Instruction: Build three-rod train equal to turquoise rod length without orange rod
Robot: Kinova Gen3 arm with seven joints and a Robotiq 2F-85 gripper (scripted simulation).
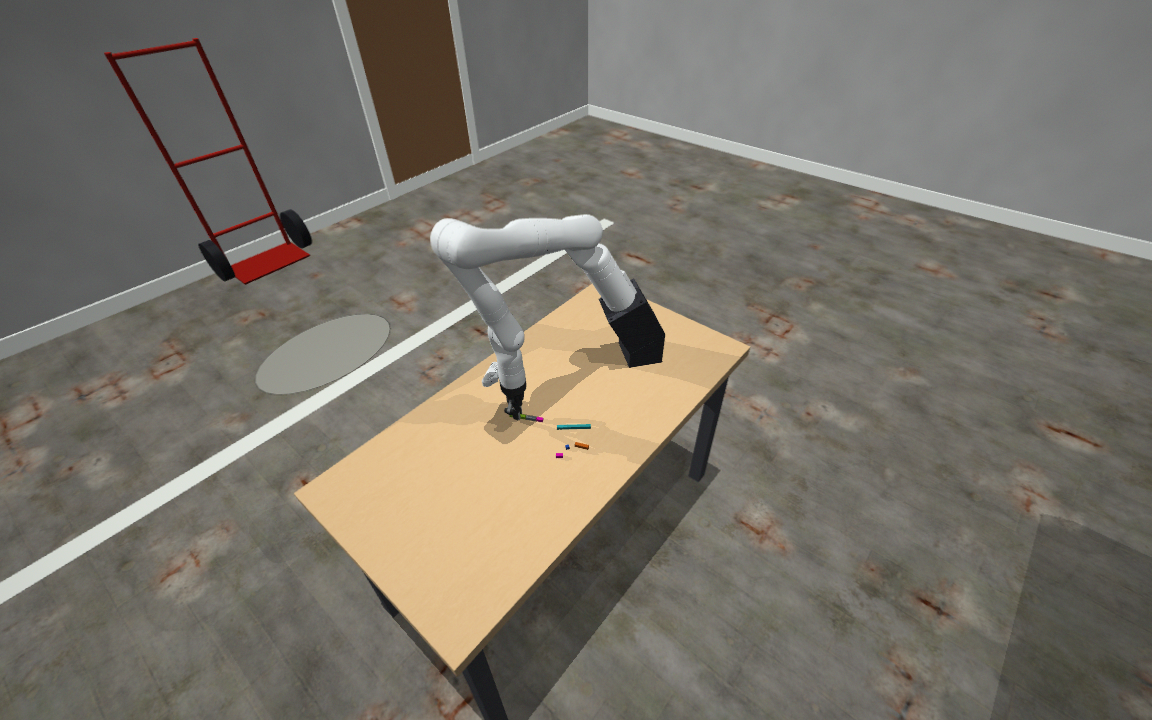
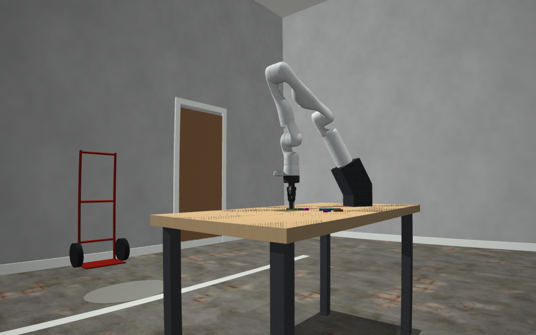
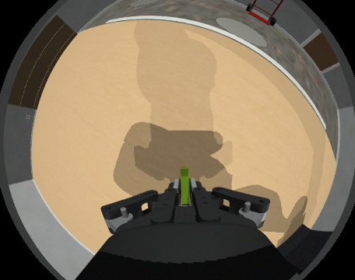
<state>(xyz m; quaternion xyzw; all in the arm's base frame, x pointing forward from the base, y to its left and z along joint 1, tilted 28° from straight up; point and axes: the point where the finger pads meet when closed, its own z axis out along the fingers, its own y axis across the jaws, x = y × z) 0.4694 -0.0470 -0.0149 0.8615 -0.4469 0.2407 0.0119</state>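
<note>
- The short lime square-edged rod lies on the wooden bench, beside the grey rod.
- Jaws stand slightly apart around it.
- Probably light, stiff; mid-length side grip suits, lifting straight up avoids nudging.

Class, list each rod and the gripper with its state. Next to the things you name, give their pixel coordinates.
Black two-finger gripper (image 1: 516, 415) (image 2: 291, 207) (image 3: 184, 185): lowered, fingers flanking lime rod; grip unclear
Lime rod (image 1: 523, 416) (image 2: 287, 209) (image 3: 184, 188): flat
Grey rod (image 1: 532, 418) (image 2: 300, 209): flat
Magenta rod beside grey (image 1: 539, 419) (image 2: 306, 209): flat
Turquoise rod (image 1: 573, 427) (image 2: 323, 209): flat
Orange rod (image 1: 581, 445) (image 2: 338, 210): flat
Blue rod (image 1: 567, 446): apart
Other magenta rod (image 1: 558, 455) (image 2: 325, 211): apart
</note>
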